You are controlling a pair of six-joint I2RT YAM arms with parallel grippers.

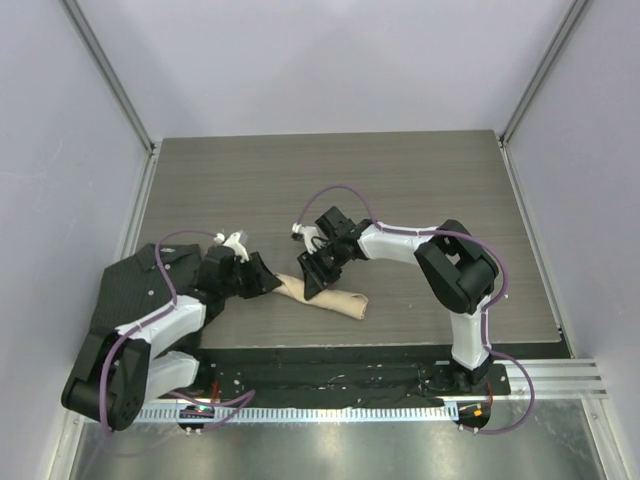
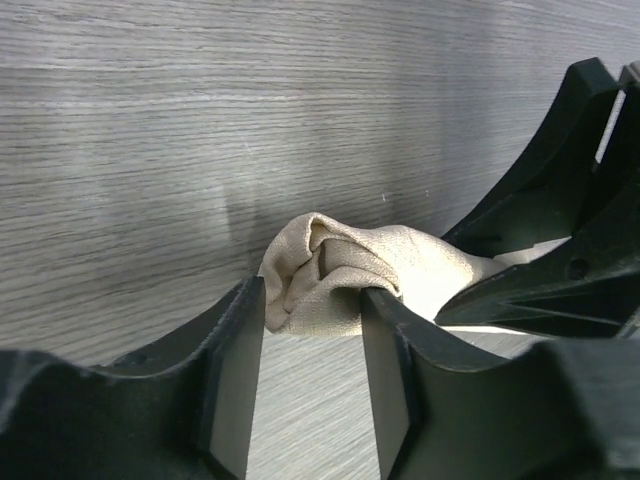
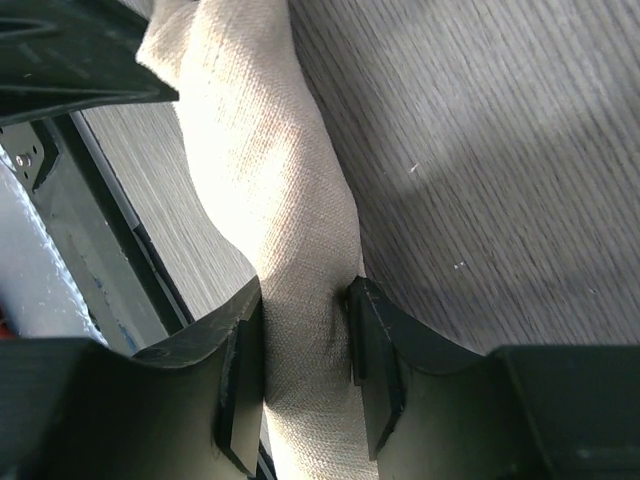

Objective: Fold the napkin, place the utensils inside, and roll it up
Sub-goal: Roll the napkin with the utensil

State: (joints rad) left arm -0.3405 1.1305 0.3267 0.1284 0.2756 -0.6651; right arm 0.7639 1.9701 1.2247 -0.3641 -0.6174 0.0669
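The beige napkin (image 1: pixel 335 298) lies as a tight roll on the wood-grain table near its front edge. My right gripper (image 1: pixel 318 275) is shut on the roll's middle, its jaws pinching the cloth (image 3: pixel 300 300) from both sides. My left gripper (image 1: pixel 268 282) is open at the roll's left end; the crumpled end (image 2: pixel 335 270) sits between its fingertips, touching the right finger. The right gripper's fingers (image 2: pixel 560 260) show at the right in the left wrist view. The utensils are hidden.
A dark grey-black ribbed cloth (image 1: pixel 135 285) lies at the table's left under my left arm. The table's front edge with a black rail (image 1: pixel 350 375) runs just below the roll. Enclosure walls stand on both sides and behind.
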